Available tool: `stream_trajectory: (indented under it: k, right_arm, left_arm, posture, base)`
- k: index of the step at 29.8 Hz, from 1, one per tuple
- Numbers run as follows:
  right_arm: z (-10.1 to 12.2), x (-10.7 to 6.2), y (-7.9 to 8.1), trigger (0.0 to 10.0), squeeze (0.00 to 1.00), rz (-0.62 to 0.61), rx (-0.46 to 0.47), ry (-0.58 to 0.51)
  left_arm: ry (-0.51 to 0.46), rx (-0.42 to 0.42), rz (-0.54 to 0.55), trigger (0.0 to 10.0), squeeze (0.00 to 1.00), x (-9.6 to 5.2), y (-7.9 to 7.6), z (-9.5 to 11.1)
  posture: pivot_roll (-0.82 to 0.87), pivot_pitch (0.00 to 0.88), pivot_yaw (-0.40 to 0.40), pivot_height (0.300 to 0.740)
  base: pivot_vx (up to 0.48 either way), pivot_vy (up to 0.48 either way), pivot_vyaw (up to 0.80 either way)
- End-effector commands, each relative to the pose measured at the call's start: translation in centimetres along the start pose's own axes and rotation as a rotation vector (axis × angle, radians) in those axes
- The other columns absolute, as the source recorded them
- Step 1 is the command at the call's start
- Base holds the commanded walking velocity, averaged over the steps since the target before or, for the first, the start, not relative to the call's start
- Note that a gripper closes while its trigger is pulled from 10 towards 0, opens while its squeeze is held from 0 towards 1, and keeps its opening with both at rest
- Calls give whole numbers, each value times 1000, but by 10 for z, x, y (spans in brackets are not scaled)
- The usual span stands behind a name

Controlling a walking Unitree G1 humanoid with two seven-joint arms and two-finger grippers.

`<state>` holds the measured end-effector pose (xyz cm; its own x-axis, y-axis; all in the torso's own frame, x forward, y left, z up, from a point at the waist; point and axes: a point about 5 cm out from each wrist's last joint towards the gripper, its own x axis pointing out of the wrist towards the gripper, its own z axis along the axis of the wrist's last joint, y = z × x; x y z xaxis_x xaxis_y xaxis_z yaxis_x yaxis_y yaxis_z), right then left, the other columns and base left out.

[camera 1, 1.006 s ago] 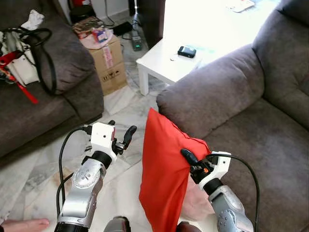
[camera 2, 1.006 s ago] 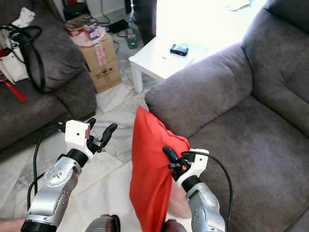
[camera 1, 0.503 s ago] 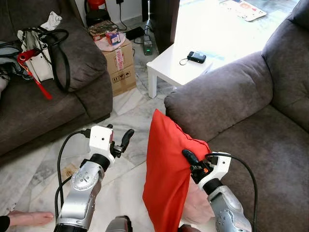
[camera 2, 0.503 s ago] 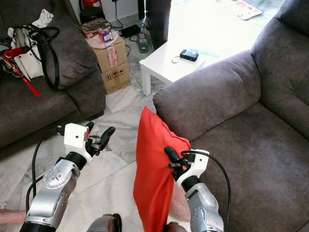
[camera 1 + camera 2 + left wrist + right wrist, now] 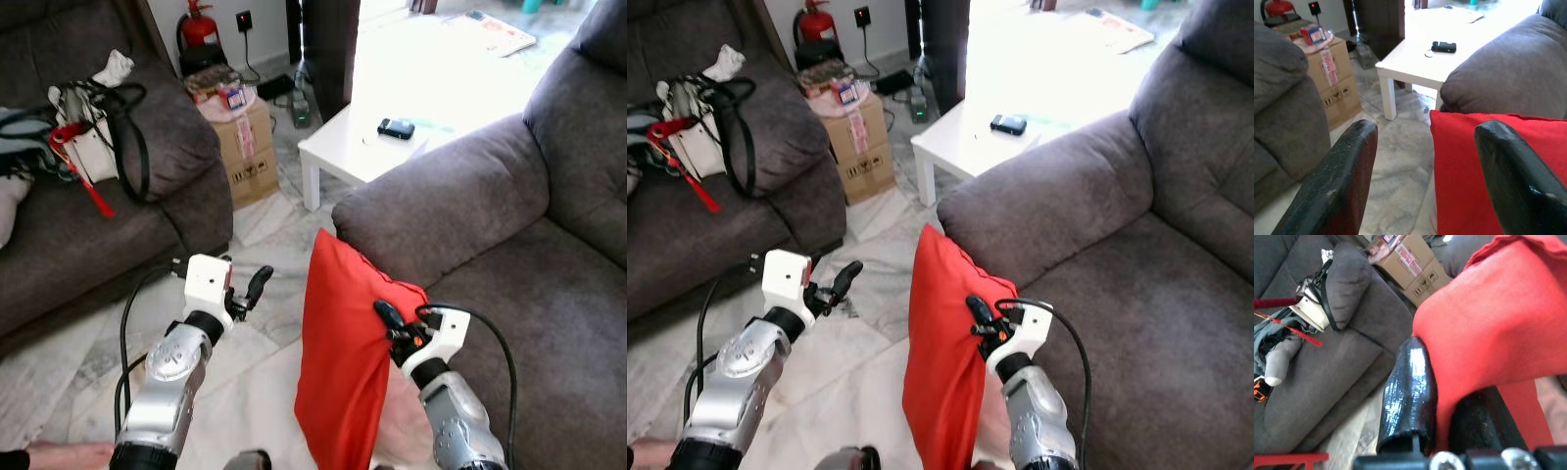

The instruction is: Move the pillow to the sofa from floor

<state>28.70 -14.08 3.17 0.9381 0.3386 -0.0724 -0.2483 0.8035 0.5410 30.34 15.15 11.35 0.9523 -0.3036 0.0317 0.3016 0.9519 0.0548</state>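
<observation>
Low in the middle of the frame, the right gripper is clenched on the upper edge of the red pillow so it hangs upright beside the sofa armrest, while the left gripper waits released over the floor.

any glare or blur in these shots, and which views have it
Left and right eye views: daylight blows out the white coffee table and the floor behind it, while the red pillow and grey sofa stay sharp. Left wrist view: tabletop glare again, with the near black fingers soft. Right wrist view: the close finger shows a shiny highlight, and the pillow is slightly soft.
</observation>
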Motion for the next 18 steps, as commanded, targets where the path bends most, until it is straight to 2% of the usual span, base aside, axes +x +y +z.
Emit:
stream_trajectory:
  k: [1,5,13,18]
  right_arm:
    - [31,14,10,10000,0,55,-60,-145]
    - [41,22,10,10000,0,50,-74,-175]
    - [47,30,13,10000,0,56,-83,-191]
    - [50,32,12,10000,0,49,-91,-202]
  left_arm:
    - [7,11,12,10000,0,1,6,-3]
    - [5,22,27,10000,0,9,12,-2]
    - [-11,36,72,10000,0,14,21,0]
    - [-17,33,67,10000,0,14,21,0]
  posture:
    - [-7,42,43,740]
    - [-11,9,49,740]
    - [-9,0,50,740]
    - [-6,1,50,740]
  base:
    - [0,0,0]
    - [0,0,0]
    - [0,0,0]
    - [0,0,0]
